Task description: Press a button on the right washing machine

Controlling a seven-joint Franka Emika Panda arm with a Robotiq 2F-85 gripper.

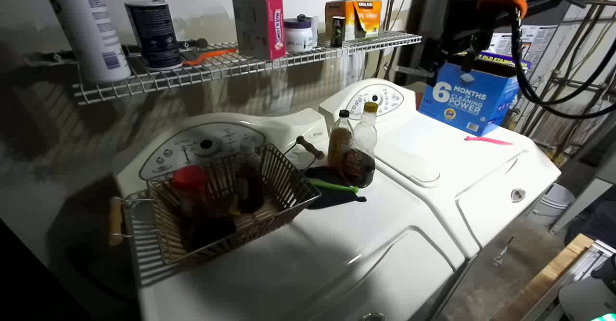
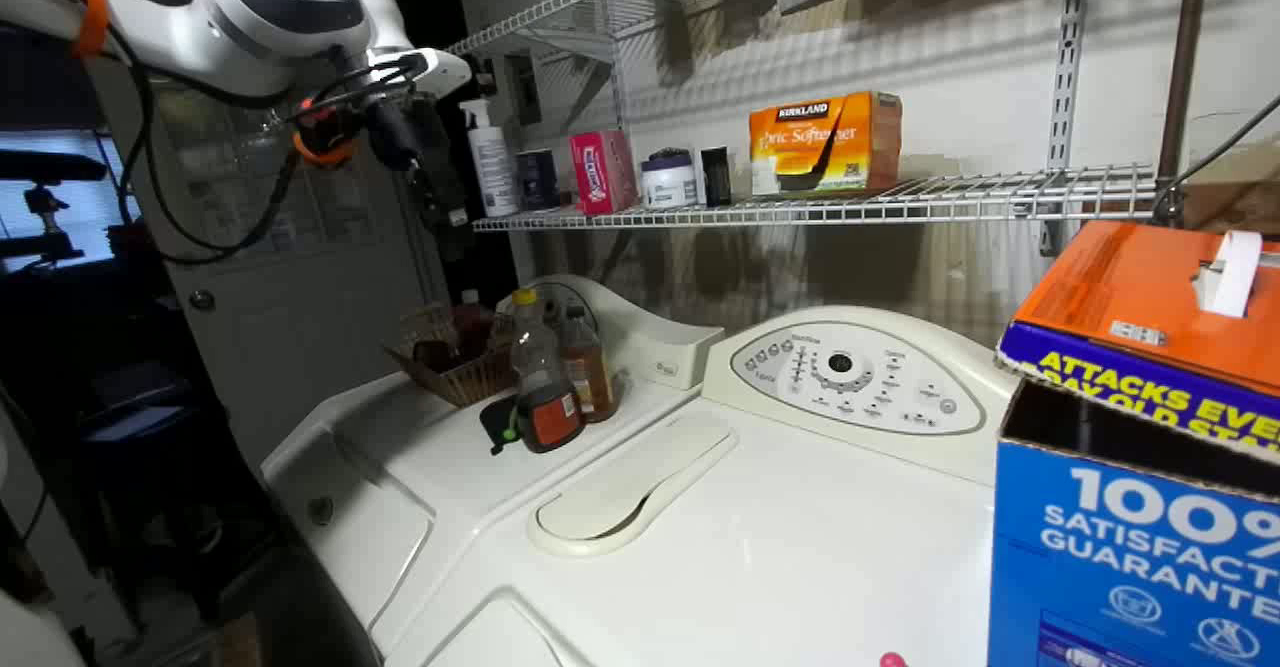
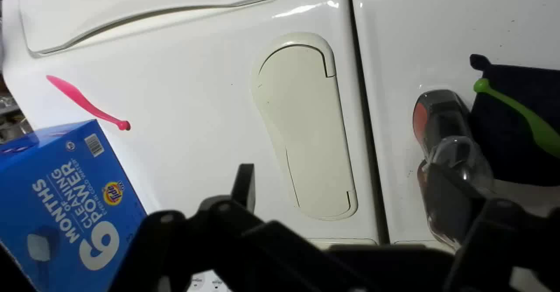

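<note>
The right washing machine [image 1: 409, 143] is the white one on the right in both exterior views [image 2: 800, 547]. Its rounded back console [image 1: 378, 100] has an oval panel [image 2: 870, 377] with a dark central knob [image 2: 840, 362] and several small buttons. In the wrist view its white top [image 3: 205, 108] fills the left part; only a sliver of the panel [image 3: 208, 282] shows past the gripper. My gripper [image 3: 350, 191] is open and empty, its fingers wide apart. In both exterior views the gripper [image 1: 450, 66] hangs well above the machines, around shelf height [image 2: 447, 209], touching nothing.
A blue detergent box [image 1: 467, 99] and a pink stick [image 1: 488, 141] lie on the right machine. On the left machine [image 1: 308, 253] stand a wire basket [image 1: 288, 205] and two syrup bottles [image 1: 363, 152], near a green stick [image 1: 332, 185]. A loaded wire shelf [image 2: 960, 202] runs above the consoles.
</note>
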